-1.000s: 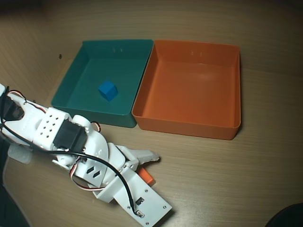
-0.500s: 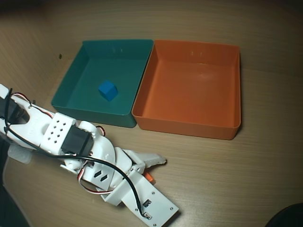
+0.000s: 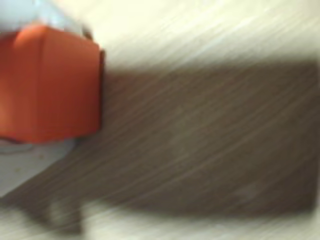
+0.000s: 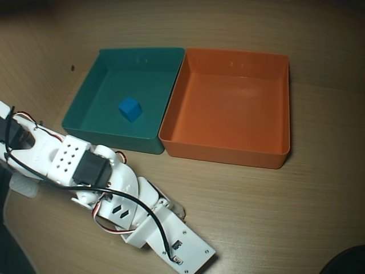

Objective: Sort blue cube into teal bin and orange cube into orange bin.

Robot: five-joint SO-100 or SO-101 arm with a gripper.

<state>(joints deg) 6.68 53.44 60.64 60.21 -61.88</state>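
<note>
In the wrist view the orange cube fills the left side, held between my gripper's white fingers, one above and one below it. The gripper is shut on it over the wooden table, which is blurred and shadowed. In the overhead view the blue cube lies inside the teal bin at the back left. The orange bin stands touching the teal bin's right side and holds nothing. My arm reaches from the left edge toward the bottom centre, in front of the bins. Its wrist hides the fingertips and the orange cube there.
Bare wooden table lies in front of and to the right of the bins. A dark object sits at the bottom right corner of the overhead view. Black and red cables run along the arm.
</note>
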